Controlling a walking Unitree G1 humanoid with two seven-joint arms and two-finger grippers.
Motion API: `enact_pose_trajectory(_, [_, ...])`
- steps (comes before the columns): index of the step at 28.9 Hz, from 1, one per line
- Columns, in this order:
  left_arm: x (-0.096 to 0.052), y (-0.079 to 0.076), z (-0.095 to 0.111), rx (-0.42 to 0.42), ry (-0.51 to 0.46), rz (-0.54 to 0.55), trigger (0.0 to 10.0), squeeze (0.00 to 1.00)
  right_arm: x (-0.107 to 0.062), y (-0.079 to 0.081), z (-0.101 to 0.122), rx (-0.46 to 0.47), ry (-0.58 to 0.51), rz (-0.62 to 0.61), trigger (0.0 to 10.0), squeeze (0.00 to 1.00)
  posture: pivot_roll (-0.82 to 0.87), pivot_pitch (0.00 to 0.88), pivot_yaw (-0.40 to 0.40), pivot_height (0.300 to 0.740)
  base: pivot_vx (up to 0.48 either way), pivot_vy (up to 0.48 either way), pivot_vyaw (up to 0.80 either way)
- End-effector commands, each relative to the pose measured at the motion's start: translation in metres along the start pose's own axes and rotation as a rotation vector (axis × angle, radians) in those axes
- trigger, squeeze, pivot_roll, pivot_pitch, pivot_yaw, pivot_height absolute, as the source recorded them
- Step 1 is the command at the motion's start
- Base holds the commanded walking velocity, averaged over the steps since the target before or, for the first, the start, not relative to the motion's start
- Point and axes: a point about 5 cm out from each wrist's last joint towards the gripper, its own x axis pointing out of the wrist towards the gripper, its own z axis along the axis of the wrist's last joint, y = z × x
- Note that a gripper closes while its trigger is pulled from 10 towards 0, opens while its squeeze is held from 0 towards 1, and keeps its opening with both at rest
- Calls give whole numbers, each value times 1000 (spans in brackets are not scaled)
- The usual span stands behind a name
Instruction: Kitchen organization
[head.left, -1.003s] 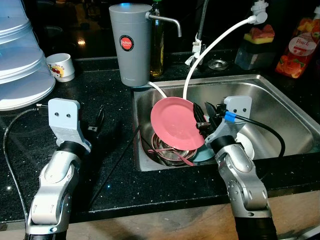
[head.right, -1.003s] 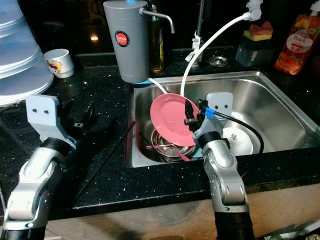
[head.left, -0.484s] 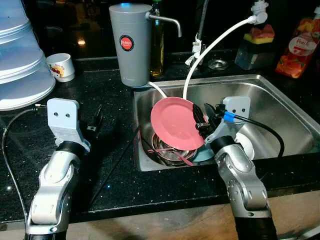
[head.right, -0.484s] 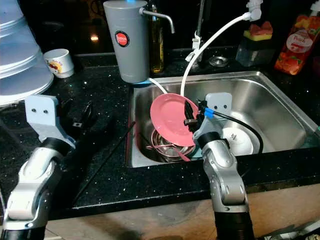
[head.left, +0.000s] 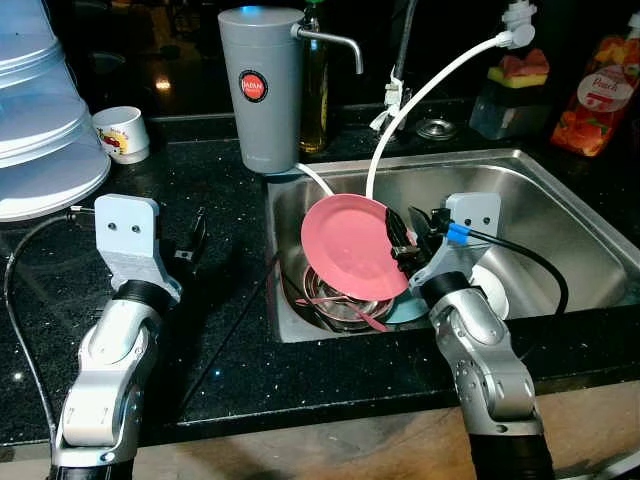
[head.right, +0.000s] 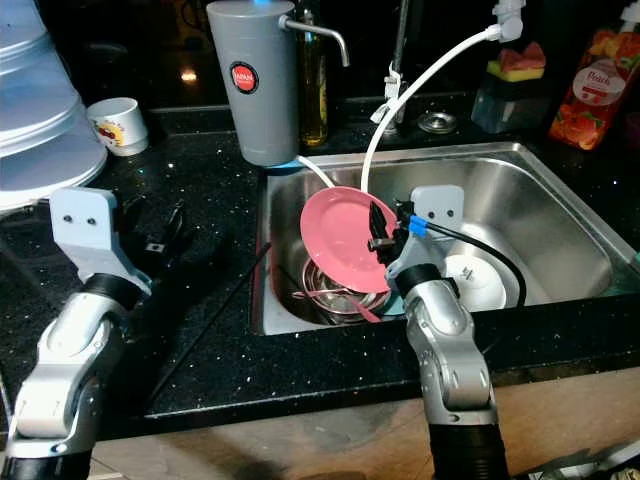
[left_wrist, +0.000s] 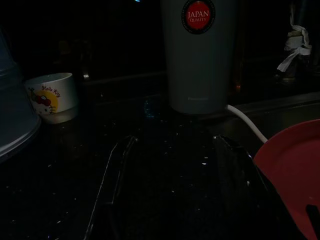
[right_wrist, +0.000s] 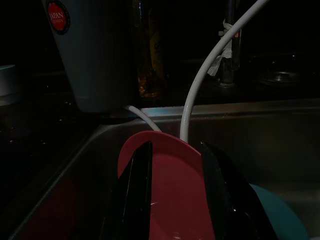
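Note:
A pink plate (head.left: 352, 246) stands tilted over the left part of the steel sink (head.left: 560, 215), and my right gripper (head.left: 402, 240) is open at its right edge. The right wrist view has the pink plate (right_wrist: 172, 187) between the two black fingers (right_wrist: 134, 190). Under the plate lie a metal bowl (head.left: 345, 305) with pink utensils, a teal dish (head.left: 405, 312) and a white bowl (head.left: 492, 288). My left gripper (head.left: 195, 235) rests open above the black counter (head.left: 225, 330), left of the sink, with nothing between its fingers (left_wrist: 112, 170).
A grey water filter jug (head.left: 262, 85) and a dark bottle (head.left: 315, 80) stand behind the sink. A white hose (head.left: 420, 95) arcs from the tap into the sink. A white mug (head.left: 122, 133) and a stack of white tubs (head.left: 40, 110) are at the back left. Sponge holder (head.left: 510, 90) and red bottle (head.left: 597, 85) sit back right.

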Motion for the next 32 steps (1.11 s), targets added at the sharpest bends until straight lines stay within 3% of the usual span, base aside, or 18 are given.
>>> enact_pose_trajectory(1, [0,-1,-5,4,26,-5,10000,0,1,2,-3,-2,20,6,10000,0,21,17,15,740,0,0,0])
enact_pose_trajectory(19, [1,-5,-5,0,22,-19,10000,0,1,2,-4,-5,17,3,10000,0,18,0,17,740,0,0,0])
enact_pose_trajectory(32, [-1,-5,-10,11,50,-30,10000,0,1,-7,-14,-61,95,-14,10000,0,17,0,15,740,0,0,0])
